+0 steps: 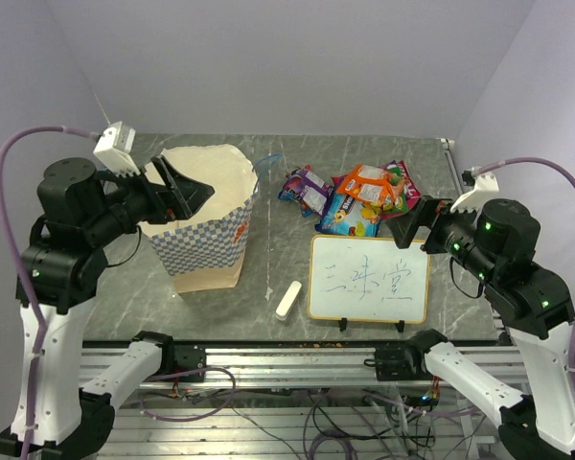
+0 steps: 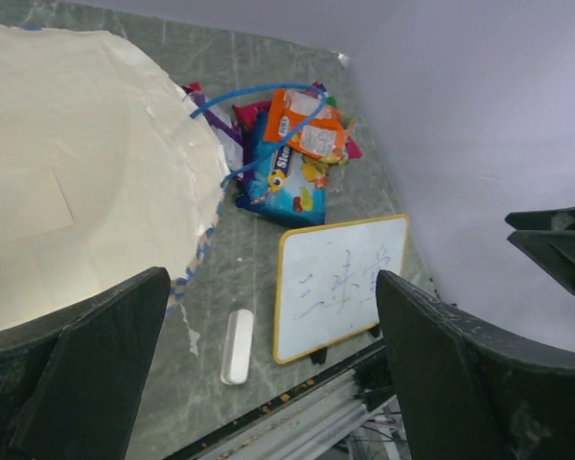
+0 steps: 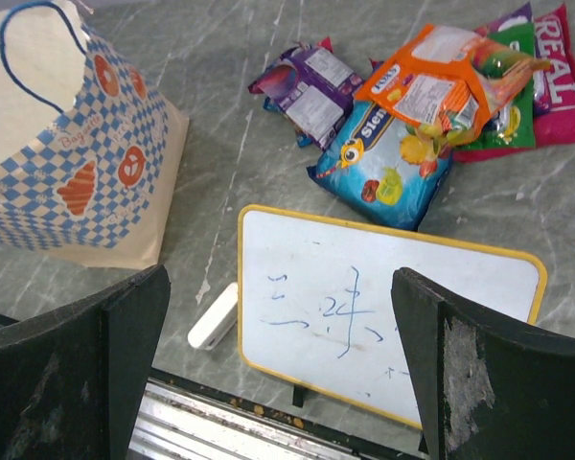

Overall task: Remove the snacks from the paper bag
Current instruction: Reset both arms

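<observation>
Just beyond right jaws, snacks point(image 1: 364, 196), outside paper bag point(image 1: 206, 240)

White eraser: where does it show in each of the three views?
Top external: the eraser lies low centre, left of the whiteboard.
Left wrist: eraser bottom centre, left of the whiteboard.
Right wrist: eraser lower left, beside the whiteboard.
Shared landmark: the yellow-framed whiteboard.

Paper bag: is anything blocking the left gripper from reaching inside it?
Nothing visible does. The left gripper hangs open right at the paper bag's wide-open mouth, with nothing across it. Only bare cream paper shows inside; the snacks lie in a pile on the table beyond the whiteboard.
</observation>
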`<state>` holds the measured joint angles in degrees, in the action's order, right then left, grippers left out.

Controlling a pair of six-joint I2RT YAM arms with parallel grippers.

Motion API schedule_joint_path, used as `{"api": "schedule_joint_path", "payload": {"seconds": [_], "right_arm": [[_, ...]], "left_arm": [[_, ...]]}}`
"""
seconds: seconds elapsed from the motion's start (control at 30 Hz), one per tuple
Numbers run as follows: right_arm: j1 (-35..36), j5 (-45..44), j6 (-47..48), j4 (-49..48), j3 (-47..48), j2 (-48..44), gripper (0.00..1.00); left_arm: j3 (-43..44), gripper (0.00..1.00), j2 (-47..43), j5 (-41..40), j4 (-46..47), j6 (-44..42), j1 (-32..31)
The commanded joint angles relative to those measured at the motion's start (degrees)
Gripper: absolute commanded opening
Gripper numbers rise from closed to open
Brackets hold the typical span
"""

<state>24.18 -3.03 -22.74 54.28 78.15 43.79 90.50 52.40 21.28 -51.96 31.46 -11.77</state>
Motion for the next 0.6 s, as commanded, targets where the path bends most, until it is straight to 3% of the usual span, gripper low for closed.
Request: {"api": "schedule_joint_path", "payload": {"seconds": [0.0,0.33,0.57], "right_arm": [[0.1,0.2,-1.8,-0.1,-2.6,-1.9,1.00],[0.1,-2.1,-5.5,-9.0,-9.1,-12.3,1.00],[0.1,-9.1,-9.2,-6.2,-8.6,-14.8,1.00]], "left_arm": [[-7.2,0.99,-5.3,0.8,9.3,-5.1,-0.4],[-21.6,0.96,-21.3,-0.1,17.2,-10.3,-0.3],[-25.3,0.94,-31.4,-11.4,19.2,-7.1,-0.3]]}}
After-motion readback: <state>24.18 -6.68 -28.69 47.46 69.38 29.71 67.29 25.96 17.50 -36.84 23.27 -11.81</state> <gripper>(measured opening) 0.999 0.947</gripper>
